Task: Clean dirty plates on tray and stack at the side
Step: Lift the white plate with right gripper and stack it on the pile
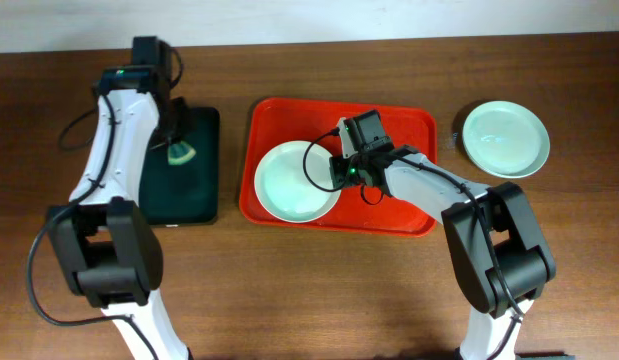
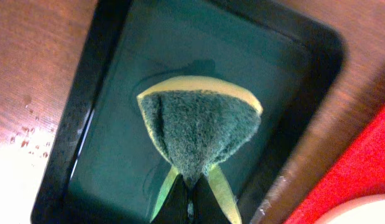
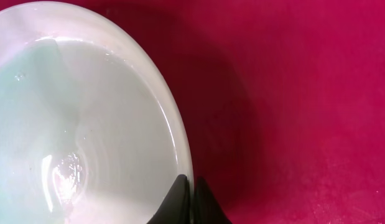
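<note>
We see the red tray [image 1: 409, 140] lying toward the far edge of the table [image 1: 289, 290], about midway along it. A pale plate [image 1: 289, 185] sits in the tray's left half. Whether it is white or faintly mint we cannot tell, and its glossy surface shows only glare, no smear we can make out. The right gripper [image 3: 193, 199] has its two dark fingers drawn together on this plate's right rim. The bottom of the wrist view cuts them off, so only the tips show, and the plate's left part runs out of that view.

A second plate [image 1: 505, 139], mint-green, rests on bare wood near the far right corner, well apart from the tray.

Toward the far left corner lies a dark tray [image 2: 117, 93]. Over it the left gripper [image 2: 191, 186] pinches a sponge [image 2: 198, 134] tightly by its middle, its green scouring face toward the camera with a yellow edge behind. From overhead, the arm hides most of these fingers. We cannot tell whether the sponge touches the tray floor.
</note>
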{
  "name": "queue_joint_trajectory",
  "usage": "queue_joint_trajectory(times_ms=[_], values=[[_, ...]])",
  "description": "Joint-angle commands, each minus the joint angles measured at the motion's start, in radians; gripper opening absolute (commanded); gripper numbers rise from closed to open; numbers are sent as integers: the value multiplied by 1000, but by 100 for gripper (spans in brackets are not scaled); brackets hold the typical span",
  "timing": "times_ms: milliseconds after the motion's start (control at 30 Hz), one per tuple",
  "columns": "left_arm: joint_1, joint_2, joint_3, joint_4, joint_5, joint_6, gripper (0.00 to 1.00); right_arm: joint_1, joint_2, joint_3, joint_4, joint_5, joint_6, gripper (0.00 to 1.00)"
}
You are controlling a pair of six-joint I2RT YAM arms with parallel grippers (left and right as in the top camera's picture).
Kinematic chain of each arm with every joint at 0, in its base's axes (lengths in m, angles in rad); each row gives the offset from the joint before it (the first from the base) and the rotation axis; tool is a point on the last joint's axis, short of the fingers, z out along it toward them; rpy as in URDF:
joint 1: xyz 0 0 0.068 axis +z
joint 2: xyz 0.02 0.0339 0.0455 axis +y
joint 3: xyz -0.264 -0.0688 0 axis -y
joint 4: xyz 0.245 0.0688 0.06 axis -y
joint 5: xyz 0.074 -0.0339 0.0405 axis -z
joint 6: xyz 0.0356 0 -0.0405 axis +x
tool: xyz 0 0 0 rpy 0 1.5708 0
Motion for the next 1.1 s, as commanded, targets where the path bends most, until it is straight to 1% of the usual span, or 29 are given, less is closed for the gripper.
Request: queue_joint_trajectory(times_ms=[0,33,67,100,133,167,200,233,267,300,400,467,500,533,567,600,633,667,700,733,767,800,867,900,967,1000,1033,1067], values=[[34,-17,-183,113,11,-13,0,-6,6,7,-1,17,-7,4],[34,-17,-248,175,22,-12,0,-6,6,7,-1,17,-7,4],[34,-17,-274,196,27,-13,0,-6,6,7,-1,17,-7,4],[34,-17,-294,219,27,-13,5,-6,6,7,-1,17,-7,4],[34,-17,-299,228,27,-13,28,-6,6,7,0,17,-7,4],[34,-17,-293,247,27,-13,54,-6,6,8,0,22,-7,4],[34,-17,-271,247,27,-12,70,-6,5,8,-1,32,-7,4],[37,-29,-203,201,28,-12,72,-6,5,8,0,32,-7,4],[38,-48,-137,147,28,-13,89,-5,1,14,3,32,-8,4],[38,-66,-98,114,28,-13,100,-5,-6,29,-9,31,-11,4],[35,-101,-84,98,28,-13,99,0,-75,164,-159,76,-53,4],[35,-101,-84,98,28,-13,99,39,-102,337,-370,257,-131,4],[35,-101,-84,98,28,-13,99,77,-102,436,-483,360,-159,4],[35,-101,-84,98,28,-13,99,115,-102,507,-559,487,-161,4],[35,-101,-84,98,28,-13,99,164,-102,576,-631,652,-191,4],[35,-101,-84,98,28,-13,99,226,-102,626,-664,866,-239,4],[35,-101,-84,98,28,-13,99,294,-102,652,-654,1073,-351,4],[35,-101,-84,98,28,-13,99,356,-101,653,-615,1228,-499,4],[35,-101,-84,98,28,-13,99,389,-100,653,-583,1295,-583,4],[35,-101,-84,98,28,-13,99,436,-98,653,-504,1381,-727,4],[35,-101,-84,98,28,-13,99,455,-98,653,-459,1415,-792,4],[35,-101,-84,98,28,-13,99,473,-98,653,-404,1472,-887,4],[35,-101,-84,98,28,-13,99,478,-98,653,-340,1553,-1026,4],[35,-101,-84,98,28,-13,99,478,-98,653,-333,1579,-1064,4],[35,-101,-84,98,28,-13,99,477,-98,653,-333,1584,-1043,4],[35,-101,-84,98,28,-13,99,452,-98,651,-353,1519,-836,4],[35,-101,-84,98,28,-13,99,385,-98,649,-462,1284,-608,4],[35,-101,-84,98,28,-13,99,259,-87,643,-591,863,-536,4]])
